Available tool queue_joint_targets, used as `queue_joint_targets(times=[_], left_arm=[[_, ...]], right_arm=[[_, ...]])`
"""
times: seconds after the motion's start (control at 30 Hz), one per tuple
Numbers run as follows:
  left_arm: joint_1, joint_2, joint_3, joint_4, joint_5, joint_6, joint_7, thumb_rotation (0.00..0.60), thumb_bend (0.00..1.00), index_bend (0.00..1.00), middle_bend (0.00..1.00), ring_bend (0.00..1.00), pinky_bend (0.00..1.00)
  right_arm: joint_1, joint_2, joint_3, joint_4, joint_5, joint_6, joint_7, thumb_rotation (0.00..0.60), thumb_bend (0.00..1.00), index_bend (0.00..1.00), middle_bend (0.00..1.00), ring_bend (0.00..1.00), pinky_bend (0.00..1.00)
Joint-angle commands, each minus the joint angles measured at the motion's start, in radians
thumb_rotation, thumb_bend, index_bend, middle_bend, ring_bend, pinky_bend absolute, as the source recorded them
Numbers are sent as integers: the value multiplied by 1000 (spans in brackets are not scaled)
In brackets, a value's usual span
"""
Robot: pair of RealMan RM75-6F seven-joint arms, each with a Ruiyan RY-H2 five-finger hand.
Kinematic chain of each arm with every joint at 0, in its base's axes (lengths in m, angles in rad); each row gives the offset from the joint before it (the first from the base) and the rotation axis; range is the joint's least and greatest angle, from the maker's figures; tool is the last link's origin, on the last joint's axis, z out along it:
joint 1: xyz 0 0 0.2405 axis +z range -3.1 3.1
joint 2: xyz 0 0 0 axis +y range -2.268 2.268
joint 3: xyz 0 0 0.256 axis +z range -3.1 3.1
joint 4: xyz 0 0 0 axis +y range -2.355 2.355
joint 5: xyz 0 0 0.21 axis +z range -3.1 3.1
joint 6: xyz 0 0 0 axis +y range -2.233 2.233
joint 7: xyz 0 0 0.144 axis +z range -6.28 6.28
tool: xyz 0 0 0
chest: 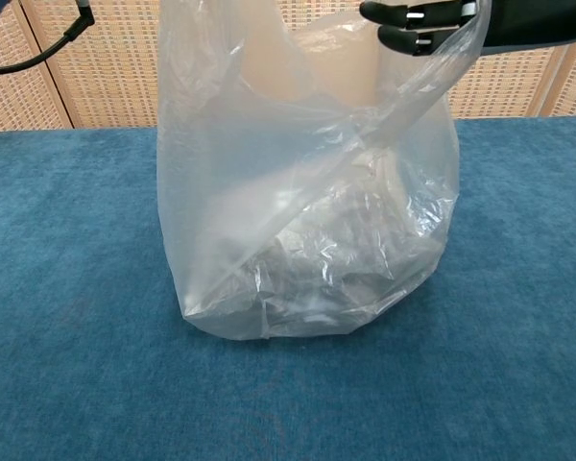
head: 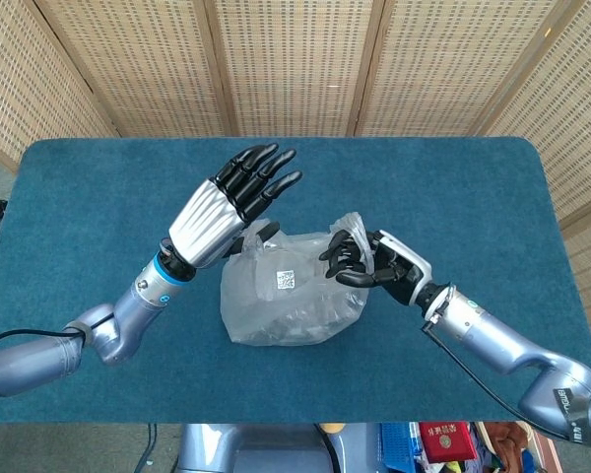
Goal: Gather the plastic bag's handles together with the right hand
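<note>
our right robot hand (head: pixel 366 262) grips one handle (chest: pixel 424 69) of the plastic bag (head: pixel 291 296) to draw it inward, while our left robot hand (head: pixel 238 197) holds up the other.

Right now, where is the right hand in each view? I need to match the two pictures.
Head view: right hand right of centre, over the bag's upper right edge, fingers curled into the plastic.
Chest view: only its dark fingers show at the top edge, right of centre, hooked in a stretched handle.
Shared landmark: the clear bag on the blue table, central in both views.
</note>
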Motion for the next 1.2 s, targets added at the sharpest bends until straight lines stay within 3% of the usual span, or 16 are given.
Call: queue_joint_targets(times=[0.03,0.3,0.57,0.73,1.2], left_arm=[[1,-1,-2,2,-3,0,-3,600,348,0,0,0,136],[-3,-12,-11,15,-11,-7,-5,600,347,0,0,0,134],[-10,-23,-12,49,-16,-17,-30,600,349,0,0,0,134],[-10,-30,-8,75,-18,-22,-45,600,347,0,0,0,134],[-15,-54,-4,73,-17,-20,-58,600,347,0,0,0,134]], right_arm=[[-26,-15,31,-16,18,-16,-30,600,25,435,521,306,350],[-84,-59,107,-28,0,-28,-80,600,25,411,457,262,294],[-107,-110,151,-7,-61,-31,-83,600,25,302,286,89,128],[-116,-121,161,13,-137,-35,-50,600,26,247,197,20,99],[-114,-149,194,43,-134,-91,-25,600,24,127,120,0,37]])
